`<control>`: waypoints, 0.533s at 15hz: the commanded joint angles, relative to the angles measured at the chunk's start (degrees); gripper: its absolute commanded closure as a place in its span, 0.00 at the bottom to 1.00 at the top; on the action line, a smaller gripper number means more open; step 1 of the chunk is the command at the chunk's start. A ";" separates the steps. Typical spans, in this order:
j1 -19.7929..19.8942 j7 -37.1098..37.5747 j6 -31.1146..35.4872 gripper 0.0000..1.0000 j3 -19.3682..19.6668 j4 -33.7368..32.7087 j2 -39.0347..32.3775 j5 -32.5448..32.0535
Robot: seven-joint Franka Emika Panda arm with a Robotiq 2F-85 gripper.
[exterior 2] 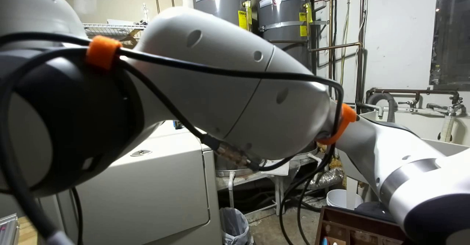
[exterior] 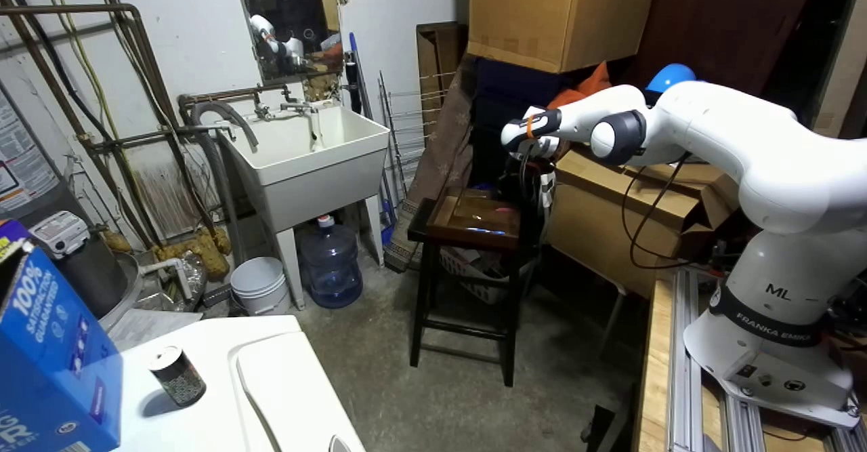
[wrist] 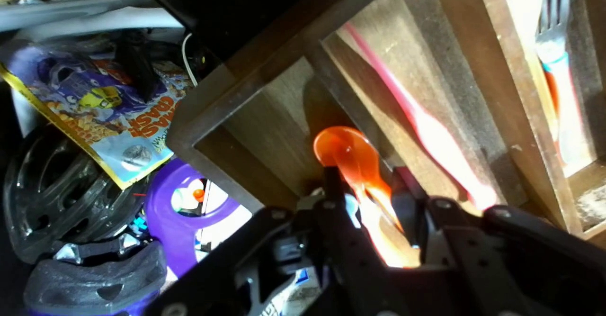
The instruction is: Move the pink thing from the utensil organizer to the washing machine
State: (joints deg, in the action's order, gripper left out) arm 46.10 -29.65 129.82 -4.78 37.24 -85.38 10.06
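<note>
The pink thing [wrist: 419, 117], a long thin utensil handle shape, lies in a long compartment of the brown wooden utensil organizer [wrist: 279, 65] in the wrist view. It also shows as a small pink spot in an exterior view [exterior: 505, 210]. My gripper [wrist: 371, 181] is open above the organizer, with an orange spoon [wrist: 348, 150] seen between and beyond its fingers. The pink thing is to the right of the jaws, apart from them. The organizer also shows in an exterior view [exterior 2: 354, 216]. The white washing machine [exterior: 210, 337] shows in both exterior views [exterior 2: 150, 197].
The organizer rests on a dark stool [exterior: 467, 333]. A fork [wrist: 554, 36] lies in a further compartment. A black can [exterior: 177, 376] and a blue box [exterior: 61, 350] stand on the washing machine. A utility sink [exterior: 318, 167] and cardboard boxes [exterior: 609, 215] are around.
</note>
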 commanded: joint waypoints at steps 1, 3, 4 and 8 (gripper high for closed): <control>-1.14 -3.04 2.66 0.68 0.13 -0.79 0.06 -1.14; -1.69 -5.15 3.06 0.72 -0.22 -0.64 0.26 -1.24; -2.11 -7.00 2.57 0.73 -0.61 -0.53 0.32 -1.31; -4.97 -15.14 -1.09 0.69 -0.22 -0.16 0.34 -2.80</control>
State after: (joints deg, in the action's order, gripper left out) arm 42.87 -39.98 131.12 -5.08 37.16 -85.04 9.25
